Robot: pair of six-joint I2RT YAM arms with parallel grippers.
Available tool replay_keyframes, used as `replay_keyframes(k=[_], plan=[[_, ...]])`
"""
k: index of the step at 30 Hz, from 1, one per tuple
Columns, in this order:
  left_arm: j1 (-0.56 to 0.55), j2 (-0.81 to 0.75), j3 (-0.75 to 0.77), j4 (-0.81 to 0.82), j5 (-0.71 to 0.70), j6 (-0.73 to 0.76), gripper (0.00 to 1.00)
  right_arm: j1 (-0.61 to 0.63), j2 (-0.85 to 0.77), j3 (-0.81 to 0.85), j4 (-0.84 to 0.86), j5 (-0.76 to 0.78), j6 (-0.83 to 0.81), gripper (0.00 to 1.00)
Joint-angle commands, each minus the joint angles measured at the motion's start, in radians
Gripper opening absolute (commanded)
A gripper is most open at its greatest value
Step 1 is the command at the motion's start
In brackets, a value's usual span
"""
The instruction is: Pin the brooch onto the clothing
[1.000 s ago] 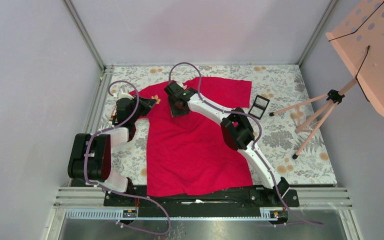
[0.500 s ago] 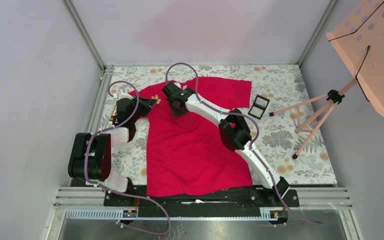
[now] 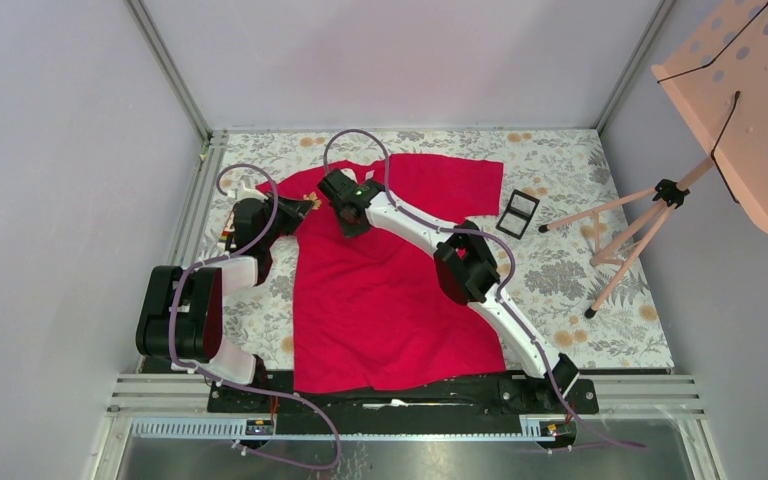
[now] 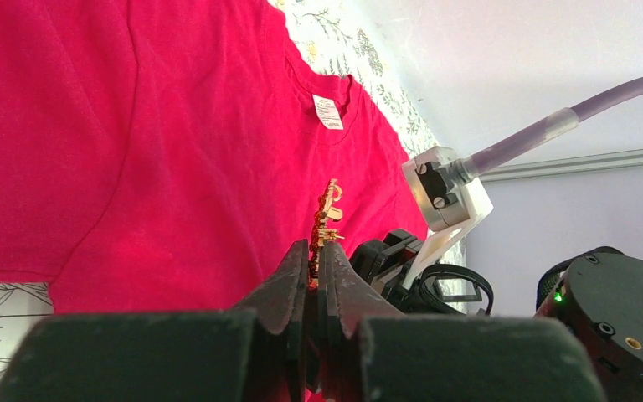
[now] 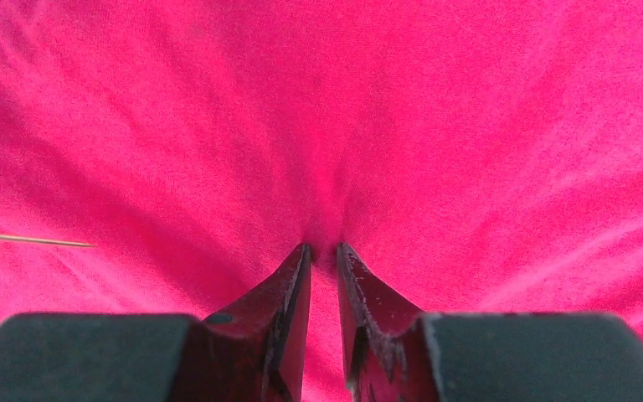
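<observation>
Two grippers work the red T-shirt (image 3: pixel 390 300): the left gripper (image 4: pixel 318 251) clamps the brooch (image 4: pixel 326 219) edge-on over the shoulder; just right of it, the right gripper (image 5: pixel 324 249) nips a pucker of cloth (the thin pin (image 5: pixel 29 240) lies level, pointing toward that pinch); floral tablecloth (image 3: pixel 580 270), black case (image 3: pixel 517 212) and pale walls (image 3: pixel 410 60) beyond.

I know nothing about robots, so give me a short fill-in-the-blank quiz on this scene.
The left end effector holds a tiny orange-and-yellow flower-like ____. The right end effector pinches a fold of the bright ____ short-sleeved T-shirt. The small label at its neck is ____.
Missing words: brooch; red; white.
</observation>
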Motion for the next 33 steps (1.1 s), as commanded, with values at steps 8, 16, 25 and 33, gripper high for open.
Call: replay_keyframes(k=[8,16,25,33], plan=[[0.005,-0.020,-0.010,0.075,0.000,0.002,0.00,0.014,0.033,0.077,-0.045,0.057,-0.014,0.00],[0.005,-0.019,-0.051,0.121,0.010,0.010,0.00,-0.028,-0.107,-0.094,0.102,-0.057,0.088,0.00],[-0.007,0.048,-0.051,0.234,0.033,-0.033,0.00,-0.102,-0.261,-0.326,0.339,-0.219,0.230,0.00],[-0.032,0.105,-0.072,0.321,0.011,-0.067,0.00,-0.144,-0.358,-0.527,0.551,-0.335,0.354,0.00]])
